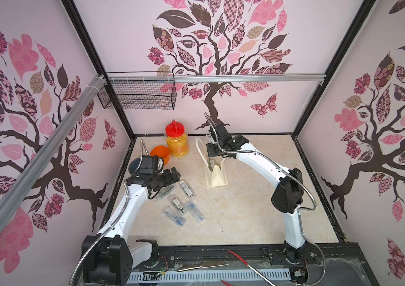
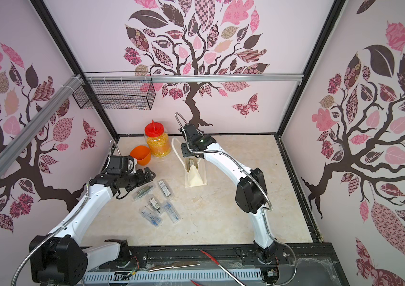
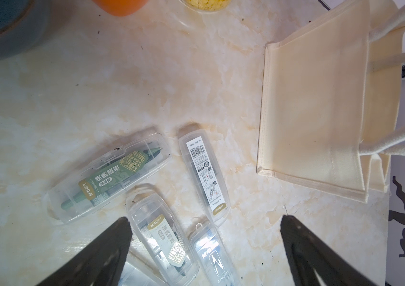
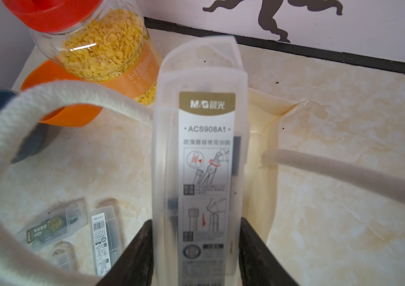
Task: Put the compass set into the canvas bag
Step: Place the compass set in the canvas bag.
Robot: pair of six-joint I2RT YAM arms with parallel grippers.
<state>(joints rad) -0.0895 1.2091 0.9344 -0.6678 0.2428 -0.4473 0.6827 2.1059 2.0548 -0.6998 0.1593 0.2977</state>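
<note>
**Loading under way: one compass case at the bag mouth, five on the counter.**

The right hand (image 4: 196, 229) is clamped on a clear compass case (image 4: 205, 148), held upright between the handles (image 4: 11, 123) of the canvas bag (image 1: 217, 178), directly over its open mouth. The lower end appears to be inside the rim; how deep cannot be told. In my judgement, release is the step outstanding for this piece. In both top views five loose cases (image 1: 187, 188) lie flat on the counter (image 1: 246, 198) at about eight o'clock from the bag, well apart from it. The left hand (image 3: 205, 219) hovers above them, jaws wide apart and empty. Whether any other case sits in the bag is not visible.
</note>
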